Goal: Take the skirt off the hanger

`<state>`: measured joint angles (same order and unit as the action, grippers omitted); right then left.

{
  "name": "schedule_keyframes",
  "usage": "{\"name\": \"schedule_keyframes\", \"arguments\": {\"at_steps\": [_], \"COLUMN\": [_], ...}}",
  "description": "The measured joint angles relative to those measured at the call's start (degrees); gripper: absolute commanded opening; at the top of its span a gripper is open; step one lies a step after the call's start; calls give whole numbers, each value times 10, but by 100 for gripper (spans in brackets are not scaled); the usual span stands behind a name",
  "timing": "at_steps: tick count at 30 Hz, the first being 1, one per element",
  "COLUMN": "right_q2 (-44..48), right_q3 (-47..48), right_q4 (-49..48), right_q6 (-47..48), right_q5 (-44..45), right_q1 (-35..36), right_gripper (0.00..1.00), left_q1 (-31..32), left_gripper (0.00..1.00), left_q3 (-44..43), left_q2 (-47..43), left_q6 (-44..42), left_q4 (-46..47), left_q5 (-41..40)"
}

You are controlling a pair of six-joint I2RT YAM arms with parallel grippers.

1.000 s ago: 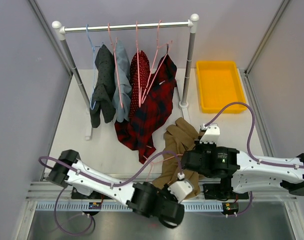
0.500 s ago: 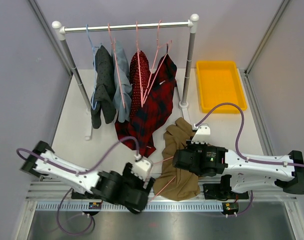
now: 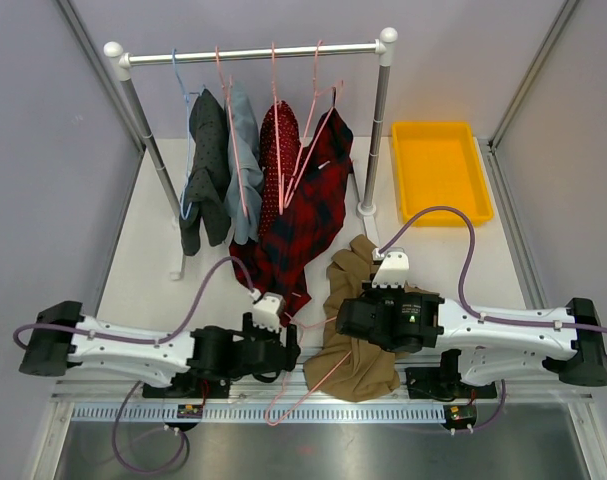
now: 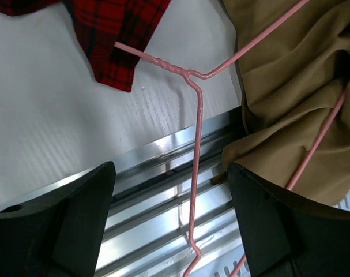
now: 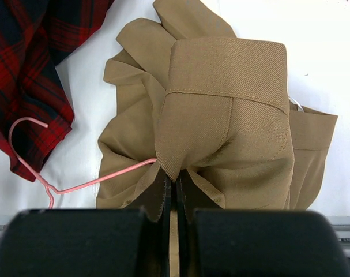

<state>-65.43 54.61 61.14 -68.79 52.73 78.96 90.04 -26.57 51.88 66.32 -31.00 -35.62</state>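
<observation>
While the right gripper point(image 5: 173, 184) pinches the skirt point(image 5: 232, 133), the hanger point(image 4: 196, 115) looks half freed.
The left gripper point(image 4: 169, 173) gapes empty; next it should draw the hanger clear.

Laboratory robot cell: grey panel walls point(image 3: 53, 180) are enclosing a white table point(image 3: 143, 290); an aluminium mounting rail point(image 3: 533, 405) is running along 6 o'clock, a small garment rack point(image 3: 253, 53) is standing at 12 o'clock, and a yellow tray point(image 3: 438, 170) is sitting at 1 o'clock.
</observation>
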Motion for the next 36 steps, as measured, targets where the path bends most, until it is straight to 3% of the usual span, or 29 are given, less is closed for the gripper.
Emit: {"name": "schedule_keyframes", "arguments": {"at_steps": [5, 8, 9, 12, 19, 23, 26, 30, 33, 36], "right_q2": [1, 8, 12, 26, 41, 41, 41, 55, 67, 76], "right_q3": [0, -3, -5, -10, -11, -11, -9, 30, 44, 47], "right_q4": [0, 0, 0, 1, 3, 11, 10, -34, -52, -61], "right_q6": [0, 0, 0, 0, 0, -3, -8, -10, -9, -6], "right_q5": [0, 0, 0, 0, 1, 3, 5, 11, 14, 18], "right_q1": [0, 0, 0, 0, 0, 0, -3, 15, 5, -11], "right_gripper": [0, 0, 0, 0, 0, 0, 0, 0, 0, 0], "left_q1": [-40, -57, -64, -70, -69, -27, 33, 71, 109, 155], "left_gripper": [69, 39, 22, 2, 0, 0, 0, 0, 0, 0], "left_q3": [-2, -28, -37, -57, -116, -249, -399, -542, -621, -669], "left_q2": [143, 208, 230, 277, 316, 314, 313, 334, 359, 373], "left_q6": [-45, -59, -62, -76, -100, -109, -110, -74, -30, -16], "left_q4": [99, 148, 162, 192, 132, -18, -135, -349, -480, -539], "left_q5": [49, 77, 84, 104, 113, 54, -3, -47, -77, -84]}}
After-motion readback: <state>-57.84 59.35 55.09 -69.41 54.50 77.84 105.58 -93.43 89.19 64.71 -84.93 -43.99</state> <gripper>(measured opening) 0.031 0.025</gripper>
